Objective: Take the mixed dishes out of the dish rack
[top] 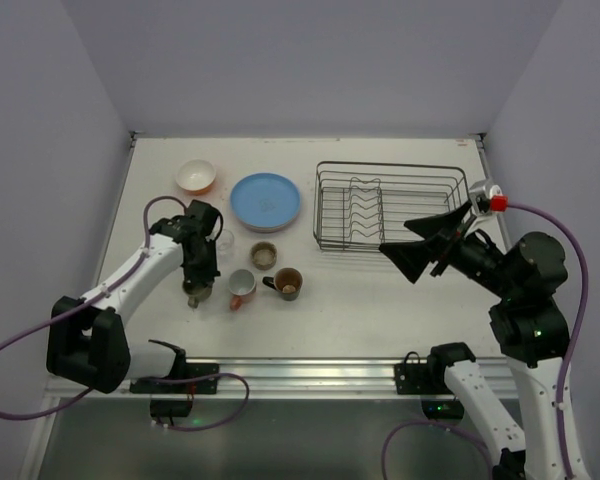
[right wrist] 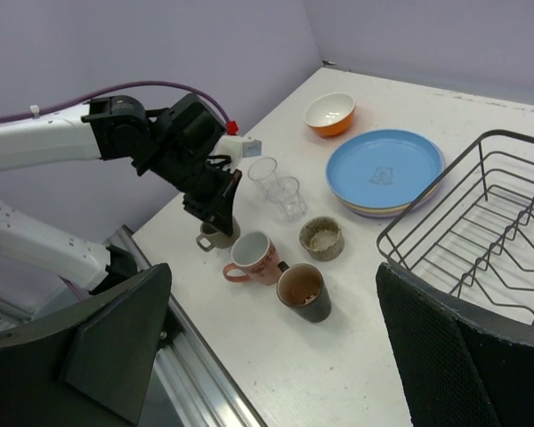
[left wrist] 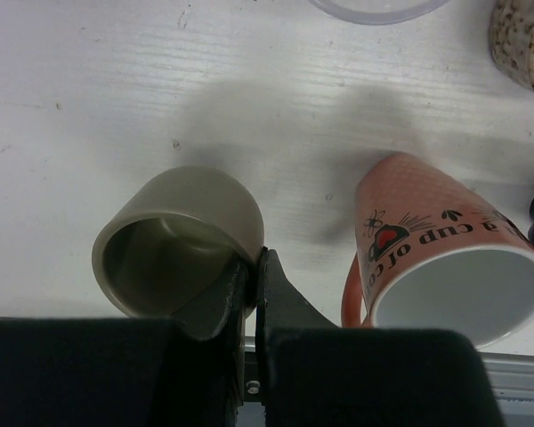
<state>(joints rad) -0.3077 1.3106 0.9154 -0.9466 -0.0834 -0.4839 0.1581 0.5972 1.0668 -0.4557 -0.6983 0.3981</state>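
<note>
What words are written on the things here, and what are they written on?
"a cup of co" - on the pink mug; the rest curves out of sight.
Blue plate: a faint mark in the middle, too small to read.
No other writing shows on anything.

A robotics lab bench: bare lilac walls (right wrist: 160, 44) rise beyond the black fingers (right wrist: 116, 347), a white table (right wrist: 338, 374) and aluminium rail (right wrist: 200, 387) between them.
</note>
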